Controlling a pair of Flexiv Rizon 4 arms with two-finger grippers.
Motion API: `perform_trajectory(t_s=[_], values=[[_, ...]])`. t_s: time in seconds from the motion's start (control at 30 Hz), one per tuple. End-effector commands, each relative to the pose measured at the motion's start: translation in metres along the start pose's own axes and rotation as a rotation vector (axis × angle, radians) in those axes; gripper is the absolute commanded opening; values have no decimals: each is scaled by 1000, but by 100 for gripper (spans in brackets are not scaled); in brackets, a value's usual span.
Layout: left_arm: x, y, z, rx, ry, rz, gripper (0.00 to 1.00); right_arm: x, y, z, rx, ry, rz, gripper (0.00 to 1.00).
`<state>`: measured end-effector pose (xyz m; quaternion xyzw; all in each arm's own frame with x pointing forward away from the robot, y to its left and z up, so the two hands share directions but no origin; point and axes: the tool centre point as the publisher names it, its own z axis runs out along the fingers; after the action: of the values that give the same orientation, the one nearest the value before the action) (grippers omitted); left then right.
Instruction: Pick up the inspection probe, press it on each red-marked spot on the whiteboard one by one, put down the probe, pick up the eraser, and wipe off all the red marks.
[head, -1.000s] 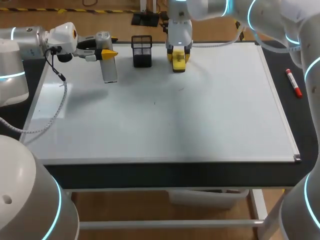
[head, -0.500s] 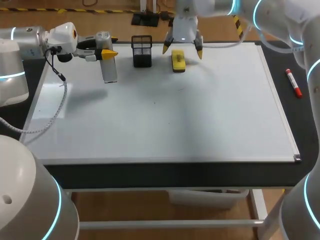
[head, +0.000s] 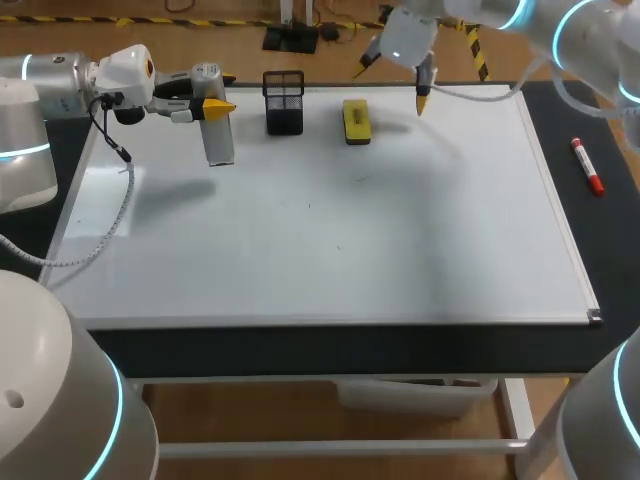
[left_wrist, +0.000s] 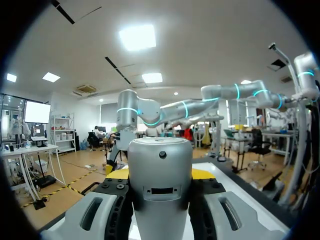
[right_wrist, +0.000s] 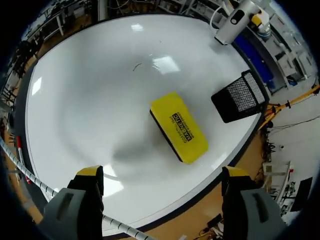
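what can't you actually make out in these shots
- Head view: faint specks on the whiteboard are too small to tell their colour.
- Head view: the mesh holder is too dark inside.
- Left wrist view: the inspection probe, in the left claw, fills the middle and hides its own tip and the board ahead.

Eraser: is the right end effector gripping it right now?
No, the eraser lies on the whiteboard ahead of the right end effector, whose open fingers are clear of it.

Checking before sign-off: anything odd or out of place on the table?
Mildly odd: the left gripper holds the probe in the air, though the eraser lies on a whiteboard with a small reddish mark. Faint dark specks show mid-board.
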<state>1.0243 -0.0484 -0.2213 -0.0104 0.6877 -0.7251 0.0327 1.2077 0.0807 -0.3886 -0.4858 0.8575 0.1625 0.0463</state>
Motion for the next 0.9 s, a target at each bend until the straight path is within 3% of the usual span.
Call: perform_trajectory(t_s=[0.03, 0.3, 0.5, 0.67, 0.9], values=[[1, -2, 0, -2, -1, 0, 0, 26, 16, -29, 15, -128, 23, 100], [1, -2, 0, -2, -1, 0, 0, 44, 24, -66, 11, -282, 97, 100], [1, -2, 0, -2, -1, 0, 0, 58, 28, -93, -30, -332, 191, 100], [1, -2, 0, -2, -1, 0, 0, 69, 31, -111, -92, -325, 299, 100], [1, -2, 0, -2, -1, 0, 0, 85, 43, -138, -84, -418, 342, 100]])
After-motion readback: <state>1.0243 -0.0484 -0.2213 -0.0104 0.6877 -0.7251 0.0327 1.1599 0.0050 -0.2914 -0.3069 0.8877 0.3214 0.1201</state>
